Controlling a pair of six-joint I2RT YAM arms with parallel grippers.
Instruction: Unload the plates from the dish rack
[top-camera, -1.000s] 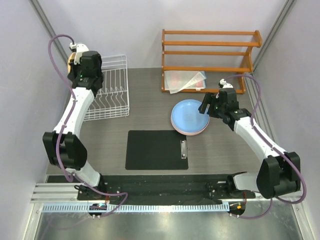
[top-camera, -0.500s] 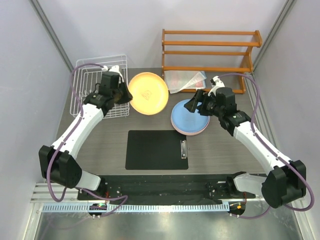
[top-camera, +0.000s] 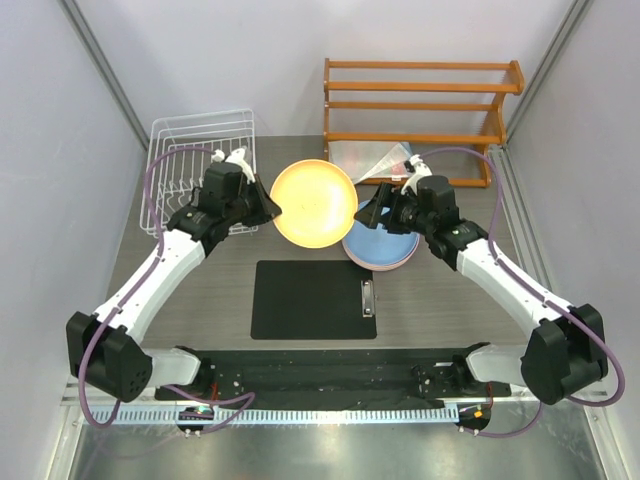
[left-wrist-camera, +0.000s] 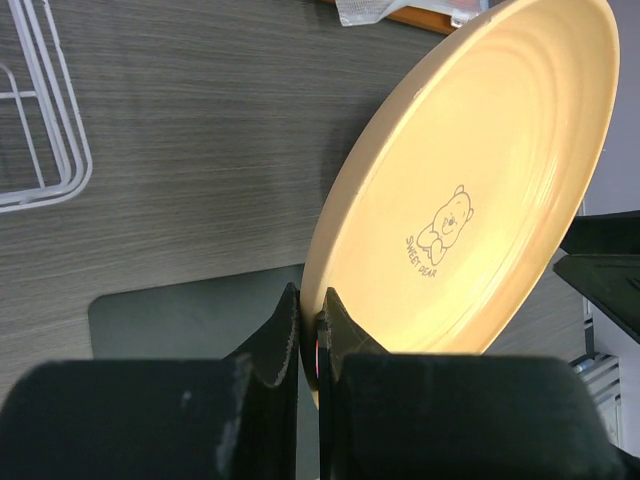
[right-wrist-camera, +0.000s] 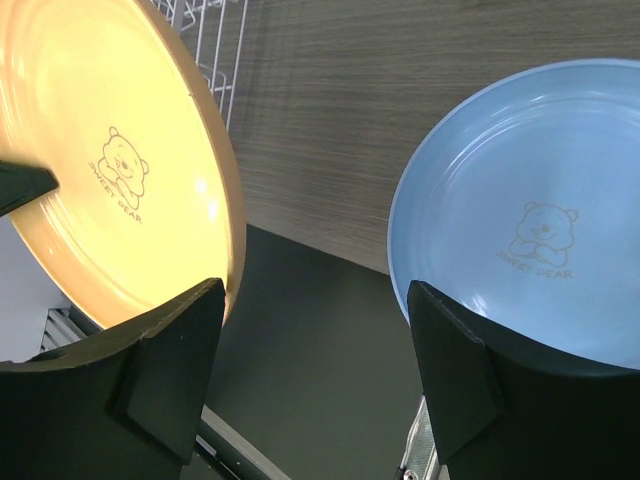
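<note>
My left gripper (top-camera: 268, 209) is shut on the rim of an orange-yellow plate (top-camera: 314, 203) and holds it tilted above the table between the white wire dish rack (top-camera: 198, 172) and a stack of plates topped by a light blue plate (top-camera: 385, 243). In the left wrist view the fingers (left-wrist-camera: 340, 325) pinch the plate (left-wrist-camera: 470, 190). My right gripper (top-camera: 376, 211) is open beside the yellow plate's right edge, above the blue plate. In the right wrist view the yellow plate (right-wrist-camera: 110, 170) is at left and the blue plate (right-wrist-camera: 530, 250) at right. The rack looks empty.
A flat black clipboard (top-camera: 312, 299) lies in front of the plates. An orange wooden three-tier shelf (top-camera: 420, 110) stands at the back right, with a clear bag (top-camera: 375, 155) on its bottom tier. Grey walls close both sides.
My left arm lifted the yellow plate out of the rack and carried it right, toward the stack. My right gripper moved left to meet the plate's edge.
</note>
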